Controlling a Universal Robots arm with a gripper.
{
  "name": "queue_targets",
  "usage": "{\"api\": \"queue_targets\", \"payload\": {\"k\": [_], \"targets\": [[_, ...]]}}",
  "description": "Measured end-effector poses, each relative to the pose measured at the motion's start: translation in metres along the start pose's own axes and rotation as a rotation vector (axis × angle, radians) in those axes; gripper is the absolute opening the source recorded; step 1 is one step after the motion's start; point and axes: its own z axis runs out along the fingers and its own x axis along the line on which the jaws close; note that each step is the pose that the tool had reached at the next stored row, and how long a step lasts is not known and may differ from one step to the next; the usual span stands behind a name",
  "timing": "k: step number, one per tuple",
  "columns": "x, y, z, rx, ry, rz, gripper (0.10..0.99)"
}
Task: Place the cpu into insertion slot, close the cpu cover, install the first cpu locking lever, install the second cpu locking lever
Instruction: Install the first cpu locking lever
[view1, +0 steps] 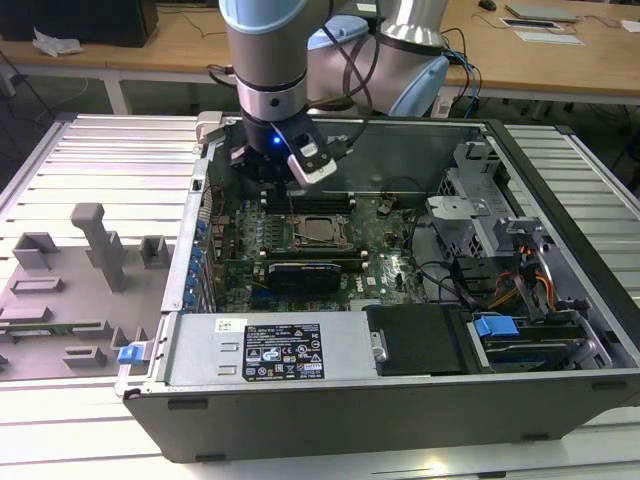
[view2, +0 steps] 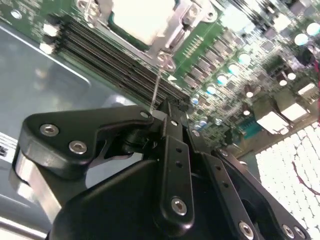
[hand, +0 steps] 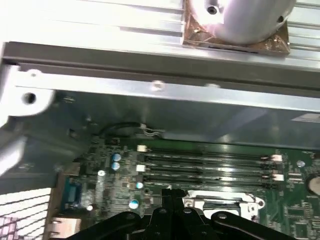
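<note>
The gripper (view2: 162, 107) has its black fingers pressed together, pinching the free end of a thin wire locking lever (view2: 156, 85). The lever runs from the fingertips to its looped end at the edge of the cpu cover (view2: 179, 24). In the exterior view the gripper hangs inside an open computer case (view1: 400, 400), low over the back half of the green circuit board (view1: 385, 262) and near the case's rear wall.

Just beyond the fingertips lies the insertion slot (view1: 298, 236), near the middle of the board. The cpu (view2: 142, 20) sits in it, silver face up, and the cover lies flat around it so the chip shows through the square window.

Long black memory slots (hand: 210, 162) run side by side between the slot and the rear wall, next to the gripper. A black card (view1: 305, 272) stands on the board toward the case's front edge.

The case rests on a ribbed metal surface (view1: 100, 150) – grey holders (view1: 100, 245) stand on it near the exterior view's left edge, right beside the case.
</note>
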Motion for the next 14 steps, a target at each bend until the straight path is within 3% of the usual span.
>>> {"api": "queue_targets", "payload": {"k": [4, 6, 7, 8, 9, 10, 12, 13, 14], "targets": [[-0.0179, -0.0013, 0.0010, 0.000, 0.0010, 0.000, 0.106], [-0.0372, -0.0027, 0.0020, 0.000, 0.0022, 0.000, 0.106], [-0.0430, -0.0032, 0.0022, 0.000, 0.0032, 0.001, 0.106], [-0.0434, -0.0035, 0.0034, 0.000, -0.0004, 0.000, 0.106], [-0.0429, -0.0037, 0.0041, 0.001, -0.0174, -0.005, 0.106], [-0.0408, -0.0037, 0.0046, 0.003, -0.0429, -0.012, 0.106], [-0.0339, -0.0023, 0.0059, 0.005, -0.0852, -0.023, 0.106], [-0.0306, -0.0013, 0.0065, 0.007, -0.1026, -0.027, 0.106], [-0.0291, -0.0009, 0.0069, 0.007, -0.1112, -0.030, 0.106]]}}
